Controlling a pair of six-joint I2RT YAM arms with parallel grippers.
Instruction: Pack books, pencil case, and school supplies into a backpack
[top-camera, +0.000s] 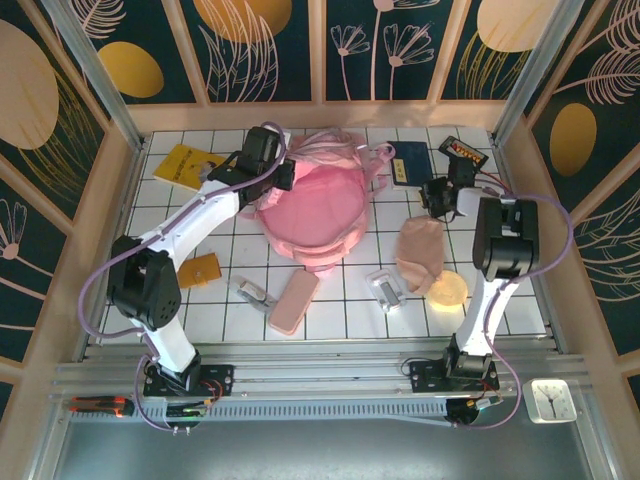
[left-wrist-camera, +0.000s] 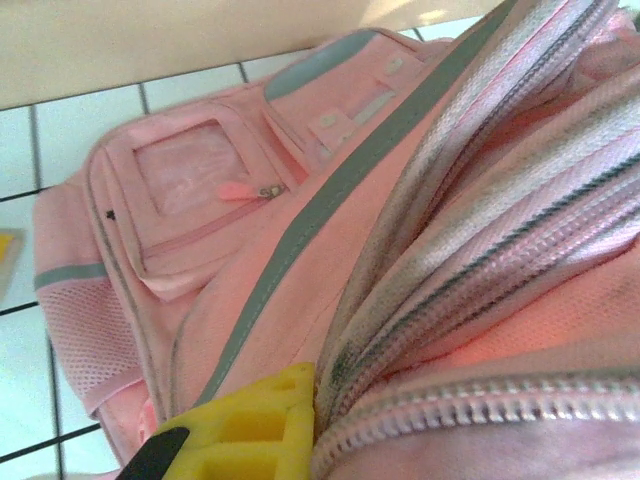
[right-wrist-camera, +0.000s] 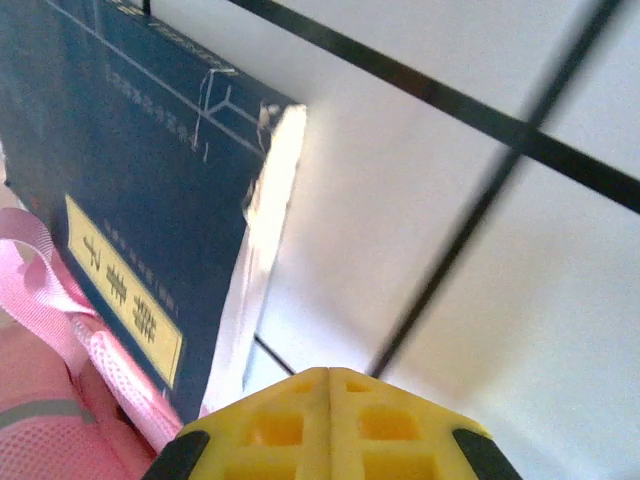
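Seen from overhead, you have the backpack (top-camera: 315, 220) lying in the middle of the tiled table (top-camera: 520, 300), with its opening facing up. Your left gripper (top-camera: 282, 178) sits at the far left rim of that opening; in the left wrist view one yellow finger (left-wrist-camera: 255, 430) presses against a fold of zip-edged pink fabric, so the jaws are closed on the backpack's rim. Your right gripper (right-wrist-camera: 328, 392) is to the right of the backpack, low over bare tile, with its two yellow fingers pressed flat together and nothing between them. A corner of the navy book (right-wrist-camera: 110, 170) lies just beside the fingertips, not touching them. That book lies on the far side, right of the backpack, with a pink strap (right-wrist-camera: 60, 300) against its edge. The yellow book (top-camera: 186, 165) lies far left, beside the left arm. The pencil case (top-camera: 293, 302) lies tilted on the near side of the backpack. The orange-brown pad (top-camera: 200, 270) lies near left, close to the left arm. One metallic clip (top-camera: 255, 293) lies just left of the pencil case and a second clip (top-camera: 388, 290) lies to its right. A black slab (top-camera: 465, 150) with an orange label lies far right, and a tan pouch (top-camera: 420, 255) and a pale yellow disc (top-camera: 447, 290) lie beside the right arm
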